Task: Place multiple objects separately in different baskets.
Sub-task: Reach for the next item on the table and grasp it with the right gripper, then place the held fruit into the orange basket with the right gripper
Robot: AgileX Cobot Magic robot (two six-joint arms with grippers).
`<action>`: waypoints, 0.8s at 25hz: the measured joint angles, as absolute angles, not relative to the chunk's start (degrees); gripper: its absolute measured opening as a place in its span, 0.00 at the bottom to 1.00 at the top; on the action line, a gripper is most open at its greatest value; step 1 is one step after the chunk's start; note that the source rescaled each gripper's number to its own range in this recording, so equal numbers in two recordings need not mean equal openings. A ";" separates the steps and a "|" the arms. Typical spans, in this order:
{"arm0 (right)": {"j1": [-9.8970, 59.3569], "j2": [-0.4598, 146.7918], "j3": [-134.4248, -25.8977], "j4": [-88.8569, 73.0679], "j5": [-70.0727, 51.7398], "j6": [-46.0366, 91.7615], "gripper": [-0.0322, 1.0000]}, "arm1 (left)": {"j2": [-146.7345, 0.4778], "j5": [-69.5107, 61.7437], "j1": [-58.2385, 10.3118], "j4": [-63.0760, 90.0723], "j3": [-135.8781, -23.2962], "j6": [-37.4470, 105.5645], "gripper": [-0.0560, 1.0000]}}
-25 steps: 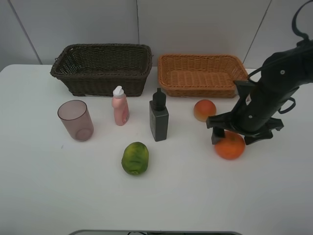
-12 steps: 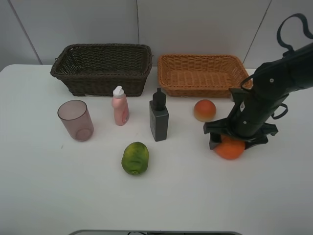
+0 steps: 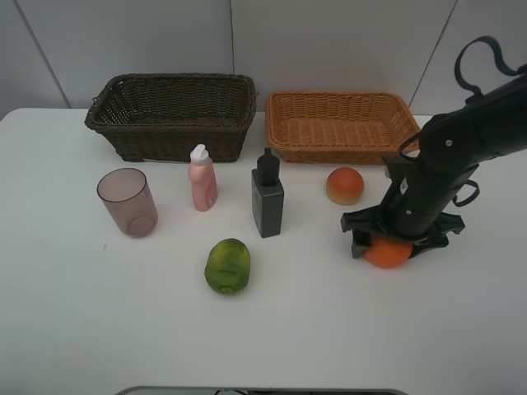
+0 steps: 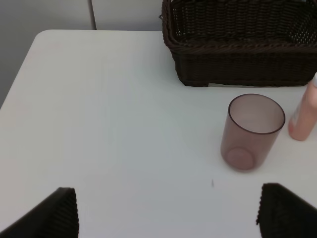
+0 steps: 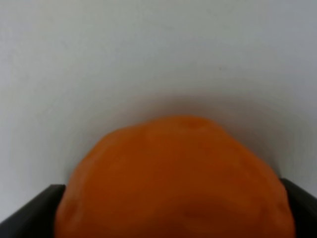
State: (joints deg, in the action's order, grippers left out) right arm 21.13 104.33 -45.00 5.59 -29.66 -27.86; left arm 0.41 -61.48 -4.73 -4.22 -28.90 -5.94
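White table (image 3: 99, 329) held two wicker baskets at the back, the dark brown basket (image 3: 171, 115) and the tan basket (image 3: 339, 125), both looking empty. Right gripper (image 3: 400, 243) was down over the orange (image 3: 387, 252), jaws spread wide on either side, not squeezing yet. Left gripper (image 4: 166, 210) was held open, high and well back from the mauve cup (image 4: 251, 132). Looked like the grab step; next it needed to close, then lift toward a basket.
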 joint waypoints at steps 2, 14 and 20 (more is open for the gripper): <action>21.13 104.33 -45.00 5.59 -29.66 -27.86 0.88 | 0.41 -61.48 -4.73 -4.22 -28.90 -5.94 0.92; 21.13 104.33 -45.00 5.59 -30.15 -27.86 0.82 | 0.41 -61.48 -4.73 -4.22 -28.90 -5.94 0.92; 21.13 104.33 -45.00 5.59 -30.20 -27.86 0.82 | 0.41 -61.48 -4.73 -4.22 -28.90 -5.94 0.92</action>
